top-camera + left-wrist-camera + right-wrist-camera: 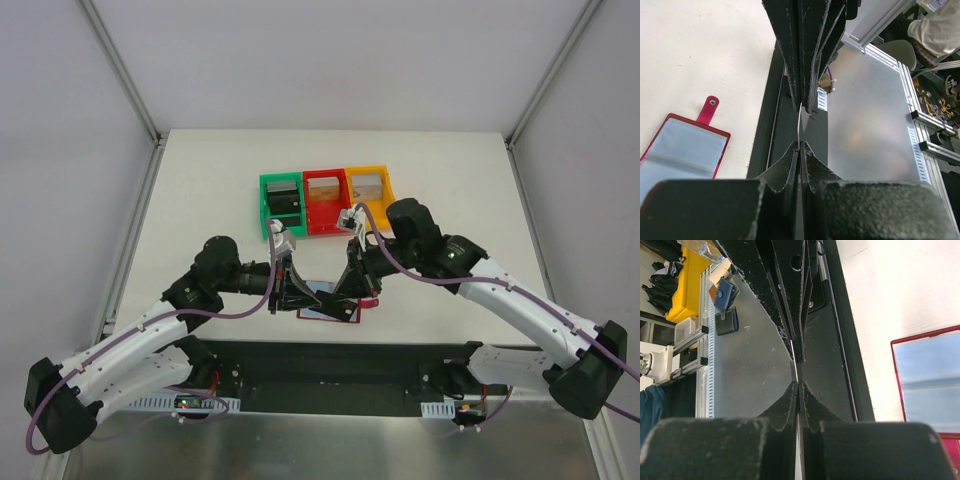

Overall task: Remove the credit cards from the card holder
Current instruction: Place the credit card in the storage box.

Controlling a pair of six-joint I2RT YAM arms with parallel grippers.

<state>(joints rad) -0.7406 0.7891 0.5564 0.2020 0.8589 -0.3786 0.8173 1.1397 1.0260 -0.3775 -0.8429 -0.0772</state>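
Closest to the lens in each wrist view are the black fingers, and on both arms you have them pressed together. Your left gripper [802, 128] is clamped on a credit card [800, 120], seen edge-on as a thin pale line between the tips at mid-frame. Your right gripper [797, 371] is closed just as tightly, with a similar pale sliver between its tips. I judge that to be a card too, though I cannot tell whether it is the same one.

The card holder [682, 145] lies open and flat on the table [700, 50], its snap tab [710, 106] pointing right. It sits at lower left of the left wrist view and at the right edge of the right wrist view. From above, both tools meet just over it, at centre frame.

So extraction looks finished for the card in hand. At least one card seems clear of the pockets, but the pale plastic sleeves do not show whether more remain inside.
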